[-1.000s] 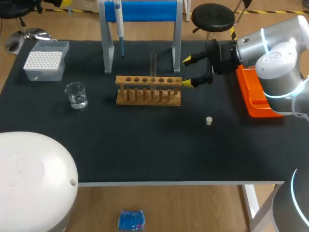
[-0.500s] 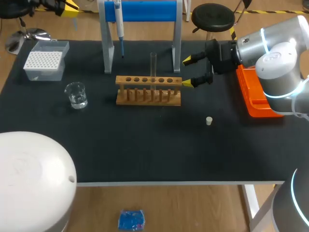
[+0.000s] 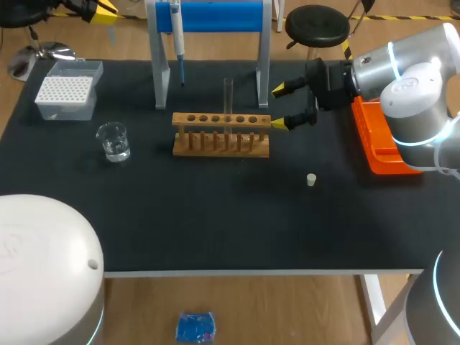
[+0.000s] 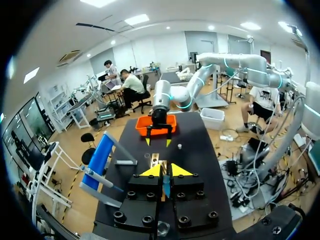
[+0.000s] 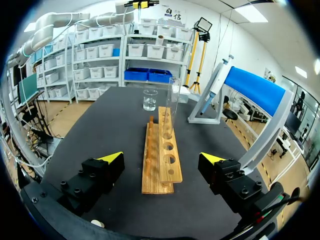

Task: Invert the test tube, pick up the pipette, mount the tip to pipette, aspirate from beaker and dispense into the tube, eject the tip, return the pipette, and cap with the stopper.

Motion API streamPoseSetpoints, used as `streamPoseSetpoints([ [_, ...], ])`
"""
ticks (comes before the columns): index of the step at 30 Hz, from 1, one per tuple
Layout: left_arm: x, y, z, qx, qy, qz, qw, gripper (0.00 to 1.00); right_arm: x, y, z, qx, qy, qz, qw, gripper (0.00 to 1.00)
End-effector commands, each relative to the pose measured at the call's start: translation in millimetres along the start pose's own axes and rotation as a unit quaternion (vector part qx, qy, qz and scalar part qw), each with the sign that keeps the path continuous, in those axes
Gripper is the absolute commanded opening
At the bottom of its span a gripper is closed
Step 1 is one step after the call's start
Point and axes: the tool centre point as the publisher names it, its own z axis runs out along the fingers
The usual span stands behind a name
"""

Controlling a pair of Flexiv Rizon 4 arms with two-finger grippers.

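Rack (image 3: 221, 134) with upright tube (image 3: 228, 97) stands beside right end effector (image 3: 279, 106)

rack (image 3: 221, 134): bare wood | test tube (image 3: 228, 95): clear glass | beaker (image 3: 113, 141): clear glass | table (image 3: 215, 215): matt black

The black table (image 3: 215, 230) carries a wooden rack (image 3: 221, 134) just ahead of the right gripper (image 3: 279, 106), with a blue-topped stand (image 3: 159, 72) beside the rack. A beaker (image 3: 113, 141) and a tip box (image 3: 66, 90) sit well beyond. A small stopper (image 3: 311, 180) lies near the gripper, and an orange tray (image 3: 381, 144) lies behind it.
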Motion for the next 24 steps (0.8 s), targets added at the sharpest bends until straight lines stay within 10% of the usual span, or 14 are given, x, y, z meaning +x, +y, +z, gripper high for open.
streamPoseSetpoints([
  [1, -1.5, -0.1, -0.8, -0.001, 0.003, 0.0, 1.0, 0.0, -0.4, 0.1, 0.2, 0.0, 0.0, 0.0, 1.0, 1.0],
  [24, 49.0, -33.6, 102.7, -0.017, 0.06, 0.037, 0.997, 0.0, -0.4, 0.1, 0.2, 0.0, 0.0, 0.0, 1.0, 1.0],
])
